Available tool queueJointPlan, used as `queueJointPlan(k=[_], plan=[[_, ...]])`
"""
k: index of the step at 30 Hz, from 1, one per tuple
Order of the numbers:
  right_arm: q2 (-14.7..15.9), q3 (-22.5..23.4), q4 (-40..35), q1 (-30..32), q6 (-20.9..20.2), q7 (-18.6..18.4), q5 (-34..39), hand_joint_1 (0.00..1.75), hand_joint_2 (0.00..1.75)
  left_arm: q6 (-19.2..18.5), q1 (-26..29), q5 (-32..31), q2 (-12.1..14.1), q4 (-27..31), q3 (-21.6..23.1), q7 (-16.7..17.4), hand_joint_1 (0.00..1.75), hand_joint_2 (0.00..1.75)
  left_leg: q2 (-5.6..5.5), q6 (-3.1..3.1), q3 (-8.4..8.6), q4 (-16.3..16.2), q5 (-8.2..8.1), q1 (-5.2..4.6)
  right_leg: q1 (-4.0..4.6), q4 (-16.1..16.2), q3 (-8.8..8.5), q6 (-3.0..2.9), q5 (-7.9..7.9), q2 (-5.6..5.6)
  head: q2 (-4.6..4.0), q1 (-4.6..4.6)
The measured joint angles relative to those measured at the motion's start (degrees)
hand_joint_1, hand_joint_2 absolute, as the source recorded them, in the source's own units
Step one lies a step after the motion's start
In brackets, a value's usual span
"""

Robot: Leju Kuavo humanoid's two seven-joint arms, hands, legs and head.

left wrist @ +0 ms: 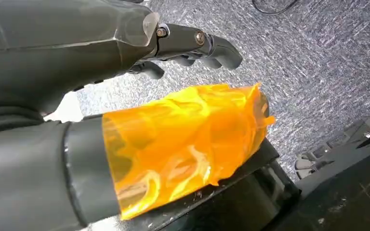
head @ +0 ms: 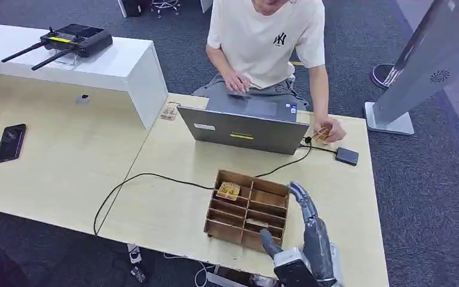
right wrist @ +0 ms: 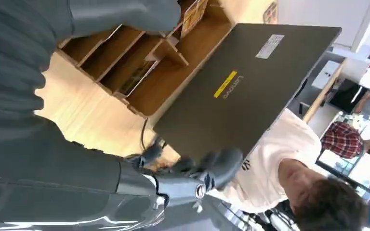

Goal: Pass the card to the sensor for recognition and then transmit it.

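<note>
My right hand [head: 306,239] hovered at the near right corner of the brown wooden divided box [head: 248,208], fingers stretched forward and apart, thumb out to the side, holding nothing. My left hand [left wrist: 125,72] hung over grey carpet, its fingers curled loosely with nothing in them and its thumb wrapped in orange film [left wrist: 183,144]; I could not tell whether it counted as closed.

One yellow-printed card stack [head: 228,191] lay in the box's far left compartment, well apart from my right fingers [head: 302,200], which reached along the box's opposite side. A second, pale card [head: 256,223] seemed to lie in a near compartment, just beside my thumb, though it was too small to be sure.

A single black cable [head: 155,177] curved across the light wooden table [head: 173,209] past the box. Beyond stood one grey open laptop [head: 243,128], its lid back towards me. To its right a person's hand [head: 330,130] held one tan card [head: 320,134] near one small black square sensor [head: 346,156] on the table. The person in a cream T-shirt [head: 266,36] sat behind the laptop.

Far left, one black phone [head: 10,142] lay on the table, and one black controller with two antennas [head: 66,42] rested on the white counter [head: 119,66].
</note>
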State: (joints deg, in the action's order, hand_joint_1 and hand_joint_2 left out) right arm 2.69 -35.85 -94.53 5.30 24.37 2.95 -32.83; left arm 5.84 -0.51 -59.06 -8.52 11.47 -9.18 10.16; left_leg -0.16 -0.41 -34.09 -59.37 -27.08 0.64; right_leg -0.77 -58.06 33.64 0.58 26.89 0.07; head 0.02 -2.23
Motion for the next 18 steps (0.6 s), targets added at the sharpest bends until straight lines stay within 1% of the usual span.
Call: queueJointPlan(k=[7,8,9,10,11,12,13,14,18], plan=[[0.7,-0.9,0.1,-0.4,3.3,-4.2,-13.0,1.75,1.75,-0.2,0.0,-0.7,0.0,0.0,0.0,0.0,0.0,0.0,0.0,0.0,0.0,0.0,0.0,0.0,0.0,0.0,0.0,0.0,0.0,0.0,0.0,0.0],[0.8,-1.0,0.2,-0.4,3.5,-4.7,-14.2,1.68,1.75,-0.2,0.0,-0.8,0.0,0.0,0.0,0.0,0.0,0.0,0.0,0.0,0.0,0.0,0.0,0.0,0.0,0.0,0.0,0.0,0.0,0.0,0.0,0.0],[0.9,-1.2,0.3,-0.5,3.8,-5.2,-15.2,1.68,1.75,-0.2,0.0,-0.8,0.0,0.0,0.0,0.0,0.0,0.0,0.0,0.0,0.0,0.0,0.0,0.0,0.0,0.0,0.0,0.0,0.0,0.0,0.0,-0.02],[1.0,-1.2,0.4,-0.5,4.1,-5.8,-16.4,1.4,1.75,-0.2,0.0,-0.9,0.0,0.0,0.0,0.0,0.0,0.0,0.0,0.0,0.0,0.0,0.0,0.0,0.0,0.0,0.0,0.0,0.0,0.0,0.0,0.0],[1.1,-1.2,0.6,-0.6,4.3,-6.4,-17.7,1.27,1.75,-0.2,0.0,-1.0,0.0,0.0,0.0,0.0,0.0,0.0,0.0,0.0,0.0,0.0,0.0,0.0,0.0,0.0,0.0,0.0,0.0,0.0,0.0,-0.02],[1.2,-1.2,0.7,-0.6,4.6,-7.0,-19.0,1.27,1.75,-0.2,0.0,-1.0,0.0,0.0,0.0,0.0,0.0,0.0,0.0,0.0,0.0,0.0,0.0,0.0,0.0,0.0,0.0,0.0,0.0,0.0,0.0,0.0],[1.3,-1.2,0.9,-0.6,5.0,-7.9,-20.6,0.84,1.75,-0.2,0.0,-1.0,0.0,0.0,0.0,0.0,0.0,0.0,0.0,0.0,0.0,0.0,0.0,0.0,0.0,0.0,0.0,0.0,0.0,0.0,0.0,0.0],[1.3,-1.3,1.1,-0.6,5.1,-8.7,-22.1,0.79,1.75,-0.2,0.0,-1.0,0.0,0.0,0.1,0.0,0.0,0.0,0.0,0.0,0.0,0.0,0.0,0.0,0.0,0.0,0.0,0.0,0.0,0.0,0.0,-0.02],[1.7,-1.4,1.9,-0.9,5.0,-10.8,-25.7,0.73,1.75,-0.3,-0.1,-1.2,0.0,0.0,0.1,0.1,0.0,0.0,0.0,0.0,0.0,0.0,0.0,0.0,0.0,0.0,0.0,0.0,0.0,0.0,0.0,0.0]])
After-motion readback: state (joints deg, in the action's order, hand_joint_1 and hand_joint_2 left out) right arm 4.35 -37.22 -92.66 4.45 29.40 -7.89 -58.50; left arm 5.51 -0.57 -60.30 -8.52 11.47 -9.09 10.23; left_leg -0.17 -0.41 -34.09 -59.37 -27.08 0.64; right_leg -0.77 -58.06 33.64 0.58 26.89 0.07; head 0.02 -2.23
